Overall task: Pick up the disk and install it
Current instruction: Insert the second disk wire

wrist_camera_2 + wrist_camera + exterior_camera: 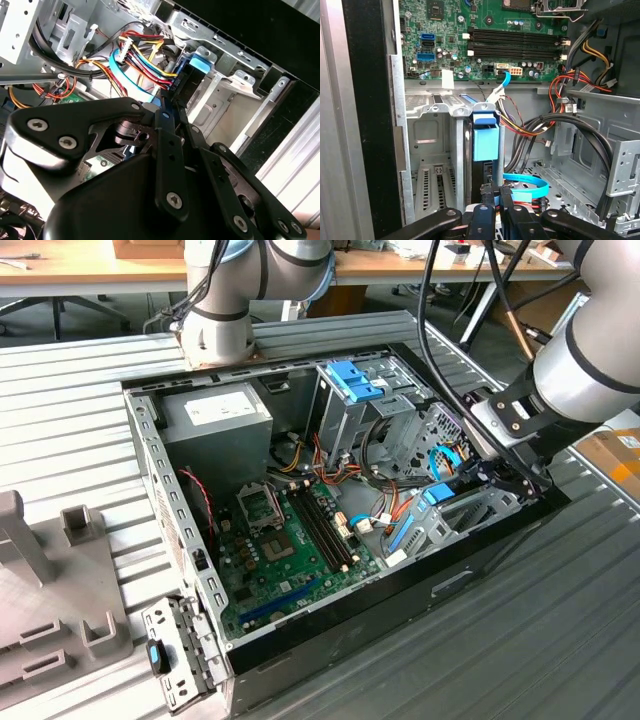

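- Ribbed grey metal desk [90, 400]: carries the whole set-up; a grey moulded fixture [50, 580] sits at the exterior view's left.
- Open black and grey computer case [330, 630]: lies on its side on the desk, its inside facing up.
- Green motherboard [290, 560]: flat on the case floor, with black memory slots [517, 42] across it.
- Large grey box with a white label [215, 425]: in the case's far corner, toward the exterior view's left.
- Tall grey metal cage with a ribbed blue plastic clip on top [352, 380]: stands near the middle of the case's far side.
- Silver robot arm [590, 350]: reaches in from the exterior view's right.
- Black hand [496, 197]: down inside the case at the drive bay, fingers clenched on the disk's edge.
- Flat black disk with bright blue plastic rails [485, 142]: stands on edge in the grey metal drive bay [432, 145], its blue tab [202, 62] up, between the bay walls and beside bundled coloured cables [145, 57].
- Light blue flat cable [527, 185]: loops just beside the hand.
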Robot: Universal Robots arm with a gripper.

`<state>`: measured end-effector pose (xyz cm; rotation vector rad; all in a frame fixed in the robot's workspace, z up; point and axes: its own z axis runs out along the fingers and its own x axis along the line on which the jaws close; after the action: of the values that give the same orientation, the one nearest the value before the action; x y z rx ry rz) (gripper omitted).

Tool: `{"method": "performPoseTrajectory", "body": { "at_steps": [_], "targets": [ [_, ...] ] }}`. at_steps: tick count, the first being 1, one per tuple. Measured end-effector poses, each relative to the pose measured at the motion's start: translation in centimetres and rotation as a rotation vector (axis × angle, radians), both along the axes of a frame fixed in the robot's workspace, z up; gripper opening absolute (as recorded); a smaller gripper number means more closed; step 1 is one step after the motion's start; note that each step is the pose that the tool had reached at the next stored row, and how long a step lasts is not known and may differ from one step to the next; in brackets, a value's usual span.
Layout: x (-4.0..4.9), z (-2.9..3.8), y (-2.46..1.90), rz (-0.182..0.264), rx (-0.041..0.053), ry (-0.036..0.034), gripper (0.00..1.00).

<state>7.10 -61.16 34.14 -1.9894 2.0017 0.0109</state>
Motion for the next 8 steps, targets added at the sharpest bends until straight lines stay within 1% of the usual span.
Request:
{"method": "performPoseTrajectory", "body": {
  "at_steps": [1, 2, 8],
  "targets": [
    [-0.03, 0.01, -0.17, 0.0, 0.0, -0.0016, 0.17],
    [-0.06, 0.01, -0.21, 0.0, -0.0001, -0.0022, 0.17],
    [-0.09, -0.04, -0.23, 0.0, 0.0001, -0.0024, 0.17]
  ]
}}
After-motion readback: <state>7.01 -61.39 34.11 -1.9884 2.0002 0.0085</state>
